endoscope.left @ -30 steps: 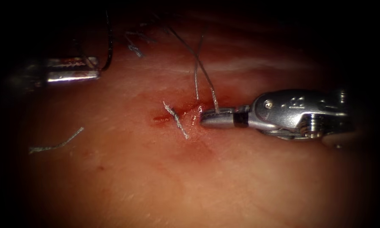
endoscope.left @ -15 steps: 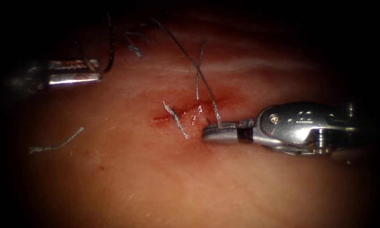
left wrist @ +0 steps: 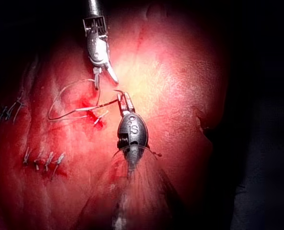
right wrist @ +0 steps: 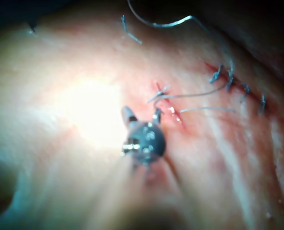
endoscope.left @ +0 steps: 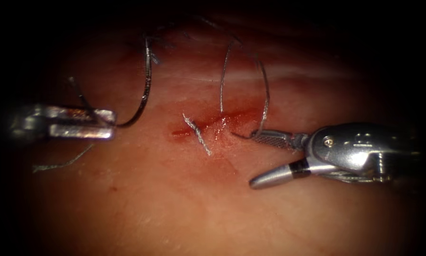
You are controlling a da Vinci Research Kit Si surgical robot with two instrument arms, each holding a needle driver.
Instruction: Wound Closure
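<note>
In the endoscope view my left tool [endoscope.left: 112, 124] stands left of the cut [endoscope.left: 208, 124], jaws shut on the dark curved needle [endoscope.left: 144, 92] near one end of its curve. The needle arcs up free of the tissue [endoscope.left: 175, 204]. My right tool [endoscope.left: 252, 160] lies right of the cut, open and holding nothing. The thread [endoscope.left: 266, 95] rises from the cut in a loop and passes the tip of the upper jaw. The right wrist view shows the right tool [right wrist: 142, 114] spread beside the red cut. The left wrist view shows the left tool [left wrist: 123, 98] closed.
A short pale cut end of thread [endoscope.left: 197, 135] lies across the cut, with red fluid [endoscope.left: 236, 116] around it. A loose thread piece [endoscope.left: 61, 163] lies on the tissue at the left. Earlier stitches [right wrist: 228, 79] line the tissue beyond.
The right tool's jaws, shut on the thread before, have opened and let it go, and the tool has moved down and right. The left tool has come down with the needle.
</note>
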